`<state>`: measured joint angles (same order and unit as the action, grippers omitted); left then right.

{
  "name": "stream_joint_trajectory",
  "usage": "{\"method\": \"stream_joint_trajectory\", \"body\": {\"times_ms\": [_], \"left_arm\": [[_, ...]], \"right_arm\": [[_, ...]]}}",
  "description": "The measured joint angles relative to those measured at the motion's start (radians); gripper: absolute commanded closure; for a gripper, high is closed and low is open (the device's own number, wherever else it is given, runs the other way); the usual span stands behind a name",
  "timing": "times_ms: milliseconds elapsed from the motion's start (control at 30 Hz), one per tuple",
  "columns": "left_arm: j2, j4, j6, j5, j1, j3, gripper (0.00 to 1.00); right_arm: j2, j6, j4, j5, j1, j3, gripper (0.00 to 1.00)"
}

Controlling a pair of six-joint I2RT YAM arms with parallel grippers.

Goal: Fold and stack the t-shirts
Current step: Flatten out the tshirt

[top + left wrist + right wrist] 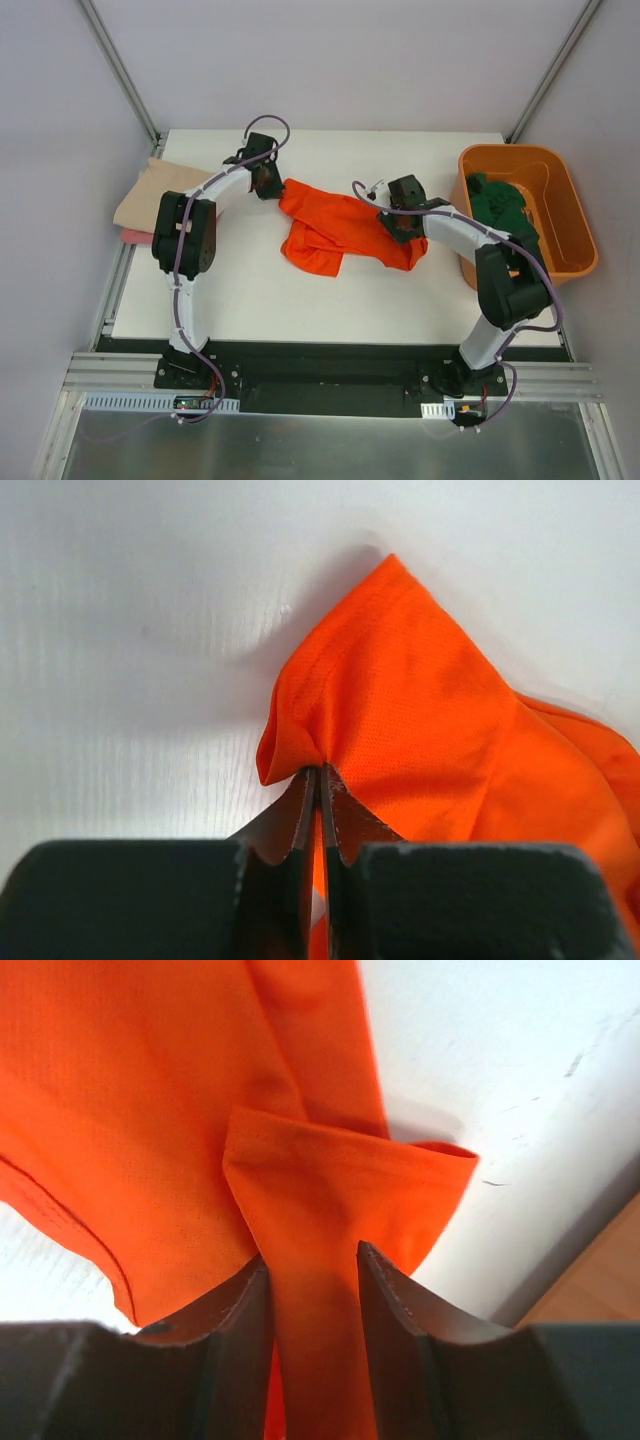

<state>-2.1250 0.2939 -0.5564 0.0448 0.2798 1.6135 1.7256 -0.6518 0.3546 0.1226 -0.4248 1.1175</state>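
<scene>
A bright orange t-shirt (pixel 330 225) lies crumpled mid-table. My left gripper (pixel 268 185) is at its upper left corner, shut on a pinch of the orange cloth (pixel 420 710); the jaws (pixel 320 772) are pressed together on it. My right gripper (pixel 400 228) is at the shirt's right side. A bunched strip of orange cloth (pixel 130 1110) fills the gap between its fingers (pixel 312 1250) and tents up off the table. A folded beige shirt (pixel 150 195) lies on a pink one (pixel 135 237) at the table's left edge. A dark green shirt (pixel 500 205) lies in the bin.
A rigid orange plastic bin (pixel 505 152) stands at the right edge of the white table (pixel 250 290), close to my right arm. Grey walls and metal frame rails surround the table.
</scene>
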Motion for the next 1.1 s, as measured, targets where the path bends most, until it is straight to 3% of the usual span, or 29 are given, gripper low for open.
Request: {"method": "stream_joint_trajectory", "body": {"times_ms": [67, 167, 200, 533, 800, 900, 1100], "left_arm": [[0.047, 0.003, 0.012, 0.000, 0.000, -0.024, 1.00], [0.124, 0.003, 0.026, 0.000, 0.000, -0.056, 1.00], [0.146, 0.004, 0.027, 0.000, 0.000, -0.065, 1.00], [0.442, 0.021, 0.060, -0.028, 0.000, -0.188, 1.00], [0.941, 0.024, 0.100, -0.120, 0.000, -0.291, 1.00], [1.141, 0.024, 0.116, -0.155, 0.000, -0.307, 1.00], [1.415, 0.019, 0.150, -0.175, 0.001, -0.274, 1.00]], "right_arm": [[-0.024, 0.016, -0.040, 0.009, 0.000, -0.014, 0.67], [-0.090, 0.042, -0.075, 0.010, 0.000, -0.040, 0.98], [-0.113, 0.050, -0.085, 0.012, 0.000, -0.046, 1.00], [-0.386, 0.178, -0.114, 0.079, 0.000, -0.119, 0.99], [-0.896, 0.347, -0.116, 0.087, 0.000, -0.117, 1.00], [-1.032, 0.405, -0.089, 0.060, 0.000, -0.063, 1.00], [-1.120, 0.459, -0.016, 0.051, 0.000, 0.145, 1.00]]}}
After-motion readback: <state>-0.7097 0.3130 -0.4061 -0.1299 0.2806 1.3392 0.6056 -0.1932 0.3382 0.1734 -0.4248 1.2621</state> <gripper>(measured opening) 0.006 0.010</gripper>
